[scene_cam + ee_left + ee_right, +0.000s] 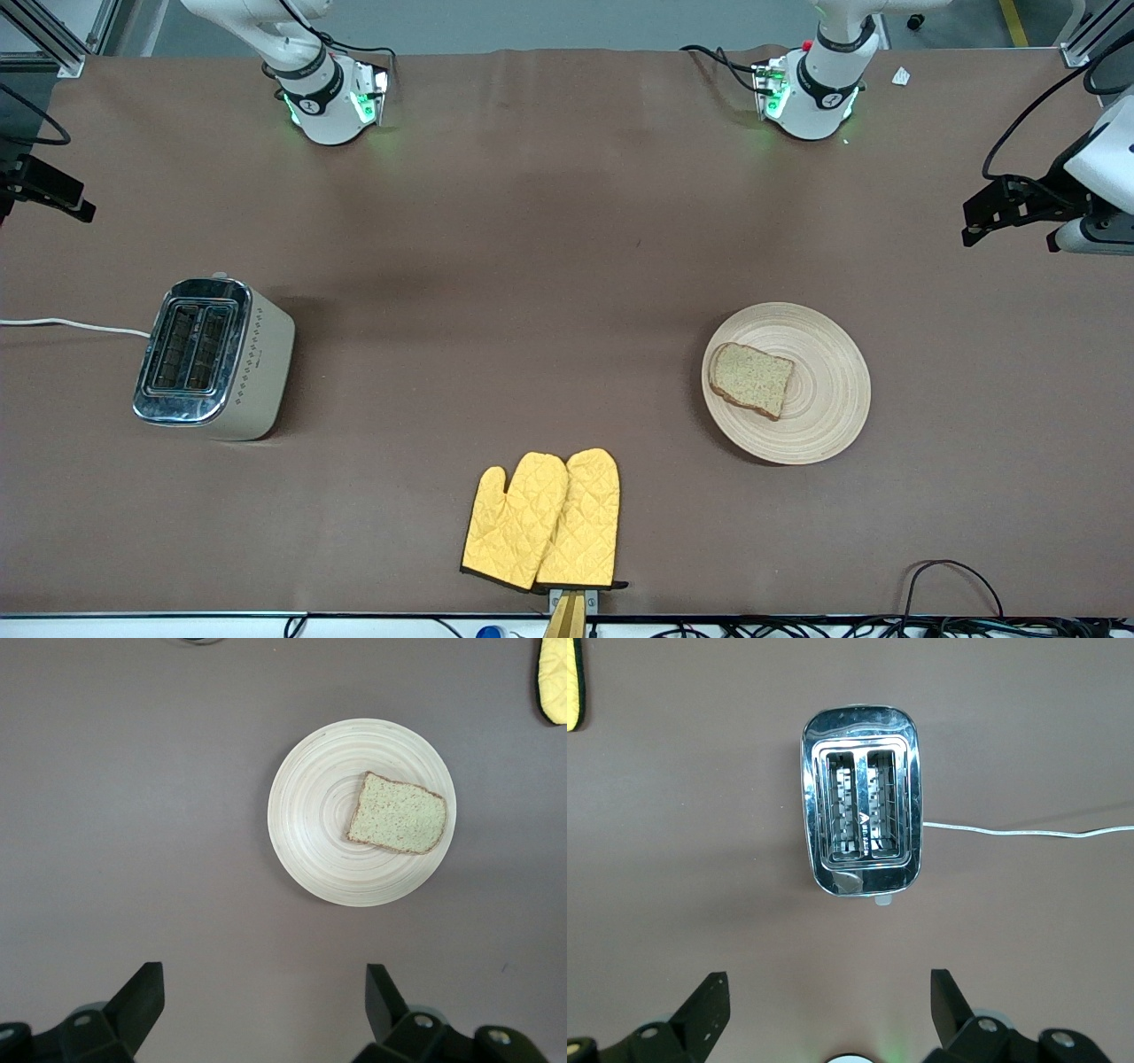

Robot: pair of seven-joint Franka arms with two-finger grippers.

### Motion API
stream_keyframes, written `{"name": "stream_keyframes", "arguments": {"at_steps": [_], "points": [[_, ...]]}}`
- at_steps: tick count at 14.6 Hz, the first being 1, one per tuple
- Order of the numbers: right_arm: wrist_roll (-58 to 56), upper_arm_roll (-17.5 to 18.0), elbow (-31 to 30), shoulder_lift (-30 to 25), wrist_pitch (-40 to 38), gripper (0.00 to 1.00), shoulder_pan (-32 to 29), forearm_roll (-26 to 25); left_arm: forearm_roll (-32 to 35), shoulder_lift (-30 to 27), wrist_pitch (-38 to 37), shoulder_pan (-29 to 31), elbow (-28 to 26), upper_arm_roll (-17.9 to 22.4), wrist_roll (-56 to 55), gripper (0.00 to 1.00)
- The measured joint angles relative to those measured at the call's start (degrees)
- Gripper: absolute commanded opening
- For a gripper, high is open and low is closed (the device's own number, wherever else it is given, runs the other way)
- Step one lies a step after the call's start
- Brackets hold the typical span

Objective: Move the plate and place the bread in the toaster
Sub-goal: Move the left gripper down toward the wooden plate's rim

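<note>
Bread [752, 379] lay on the plate [824, 416] at the left arm's end of the bench [549, 248], well apart from the toaster [213, 359], as the nearer left tool [264, 992] and right tool [829, 997] hovered spread and empty.

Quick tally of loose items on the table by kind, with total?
Plate: 1
Bread slice: 1, on the plate
Toaster: 1
Yellow oven mitts: 2, side by side at the table edge nearest the front camera
Total: 5
</note>
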Motion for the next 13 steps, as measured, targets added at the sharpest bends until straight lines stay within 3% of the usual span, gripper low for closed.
{"name": "stream_keyframes", "arguments": {"at_steps": [9,13], "points": [[0.0,0.0,0.0,0.0,0.0,1.00,0.0,0.0,-0.1,3.0,-3.7,2.1,0.0,0.1,0.1,1.00],[0.0,0.0,0.0,0.0,0.0,1.00,0.0,0.0,-13.1,10.2,-4.0,11.0,-0.1,0.2,4.4,1.00]]}}
